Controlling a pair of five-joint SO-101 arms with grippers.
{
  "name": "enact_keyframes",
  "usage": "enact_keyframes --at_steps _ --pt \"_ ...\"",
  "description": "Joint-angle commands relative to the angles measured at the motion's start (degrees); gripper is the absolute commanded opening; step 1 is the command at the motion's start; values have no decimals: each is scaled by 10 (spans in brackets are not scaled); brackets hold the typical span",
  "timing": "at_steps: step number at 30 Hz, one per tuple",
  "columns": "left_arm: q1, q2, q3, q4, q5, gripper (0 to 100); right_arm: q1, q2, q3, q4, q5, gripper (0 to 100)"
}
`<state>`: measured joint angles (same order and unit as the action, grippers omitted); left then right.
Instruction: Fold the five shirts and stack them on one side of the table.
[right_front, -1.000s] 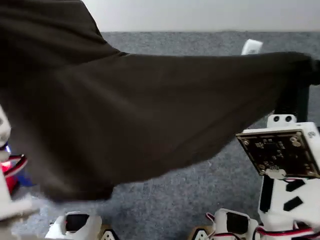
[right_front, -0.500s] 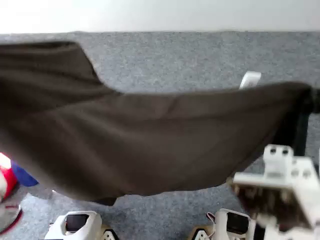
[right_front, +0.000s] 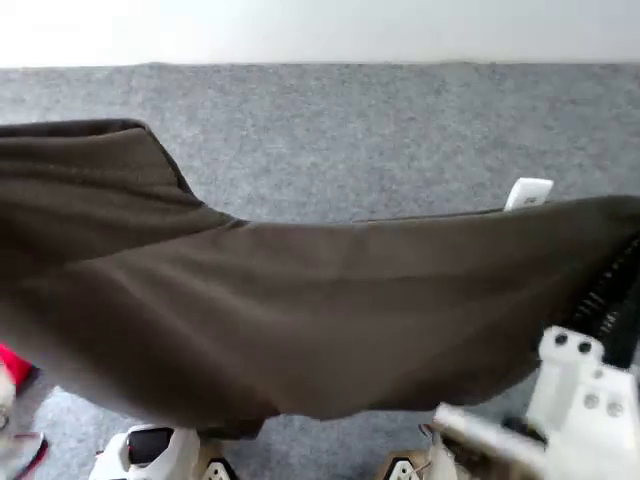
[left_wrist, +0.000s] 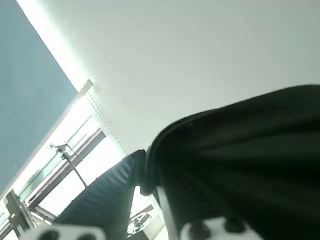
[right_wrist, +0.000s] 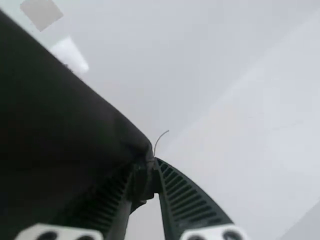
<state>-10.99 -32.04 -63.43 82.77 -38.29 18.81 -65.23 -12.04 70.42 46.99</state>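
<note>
- Brown, nearly black cloth stretches across the high view from the left edge to the right edge. This is the shirt (right_front: 330, 310), held up off the grey table (right_front: 400, 130) between your two arms.
- Your left gripper (left_wrist: 148, 172) is clamped on the shirt. In the left wrist view its two ribbed black fingers (left_wrist: 107, 187) meet at their tips with a fold of the dark cloth pinched between them. The rest of the cloth hangs away to one side of the jaws.
- Your right gripper (right_wrist: 148, 167) is also closed on the shirt. In the right wrist view a corner of the fabric is caught right at the fingertips, and the bulk of the shirt spreads out beside one finger.
- From above, the right end of the shirt meets a ribbed black finger (right_front: 612, 290) at the right edge of the scene.
- A white tag (right_front: 528, 192) stands up from the far hem near that right end.
- The near hem sags low, and its middle hangs over the near part of the table.
- A red object (right_front: 10, 362) peeks out under the cloth at the near left.
</note>
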Motion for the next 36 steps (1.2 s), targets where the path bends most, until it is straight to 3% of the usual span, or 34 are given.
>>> enact_keyframes --at_steps 1,6,12,23,28,36 --pt "-1 31 74 0 -8 13 9 44 55 -16 10 9" --pt "1 74 231 -13 -8 13 -2 98 153 -17 10 9" --pt "1 139 393 -113 -8 13 -46 167 247 -39 5 9" --pt "42 278 473 -324 -8 13 -72 284 391 -344 6 9" --pt "62 364 473 -467 -11 13 -72 382 392 -495 9 9" --pt "62 462 438 -600 -122 13 -112 546 338 -711 67 9"
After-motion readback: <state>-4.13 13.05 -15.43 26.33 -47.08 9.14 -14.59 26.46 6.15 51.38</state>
